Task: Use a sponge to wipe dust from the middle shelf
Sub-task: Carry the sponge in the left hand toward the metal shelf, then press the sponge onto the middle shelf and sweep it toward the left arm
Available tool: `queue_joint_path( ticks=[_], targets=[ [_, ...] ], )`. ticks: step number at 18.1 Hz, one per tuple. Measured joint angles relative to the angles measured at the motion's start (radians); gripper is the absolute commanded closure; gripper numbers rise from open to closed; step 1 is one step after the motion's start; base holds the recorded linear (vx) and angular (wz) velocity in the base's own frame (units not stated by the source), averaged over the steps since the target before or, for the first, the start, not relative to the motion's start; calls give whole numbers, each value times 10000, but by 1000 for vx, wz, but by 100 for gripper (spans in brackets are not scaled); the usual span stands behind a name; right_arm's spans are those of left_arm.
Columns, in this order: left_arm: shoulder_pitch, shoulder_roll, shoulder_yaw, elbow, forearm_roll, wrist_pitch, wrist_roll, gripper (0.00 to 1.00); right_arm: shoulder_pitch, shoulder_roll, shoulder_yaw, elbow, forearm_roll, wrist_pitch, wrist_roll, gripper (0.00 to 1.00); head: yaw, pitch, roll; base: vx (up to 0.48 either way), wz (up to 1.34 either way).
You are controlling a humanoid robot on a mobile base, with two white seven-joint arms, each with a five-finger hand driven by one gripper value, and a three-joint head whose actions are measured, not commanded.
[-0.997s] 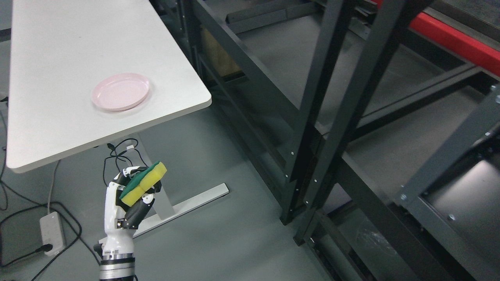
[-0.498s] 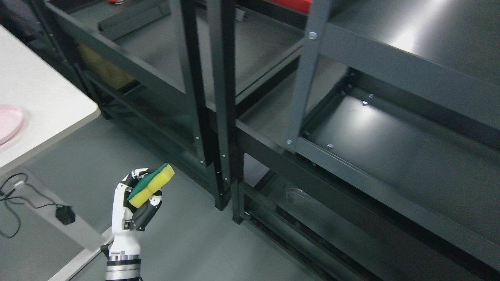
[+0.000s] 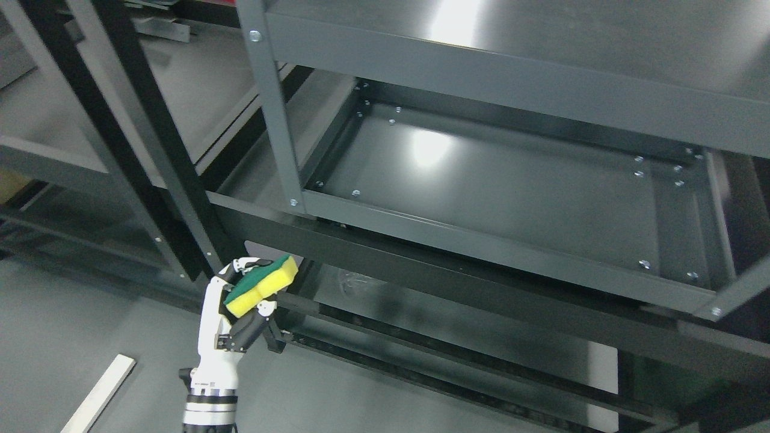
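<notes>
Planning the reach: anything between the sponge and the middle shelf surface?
Partly. The left hand holds the sponge below and left of the middle shelf. The shelf's raised front lip and the grey corner upright lie between; the shelf surface itself looks bare.

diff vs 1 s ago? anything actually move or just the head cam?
Mostly the camera: the view swung away from the white table and pink plate, both now out of frame, onto the dark metal shelf. The left hand sits slightly further right in frame, in front of the rack's lower edge. Unchanged: its fingers keep the same grip on the sponge, green side up. No wiping contact yet.
</notes>
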Motion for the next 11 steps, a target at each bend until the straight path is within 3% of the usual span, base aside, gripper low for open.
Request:
queue_joint_path(
  ticks=[11],
  targets=[
    [-4116,0,-2172,680,-3797,-372,-1842,99,-4,0,-1,0,0,0,0,0,0,-3,0,6,-331]
  ],
)
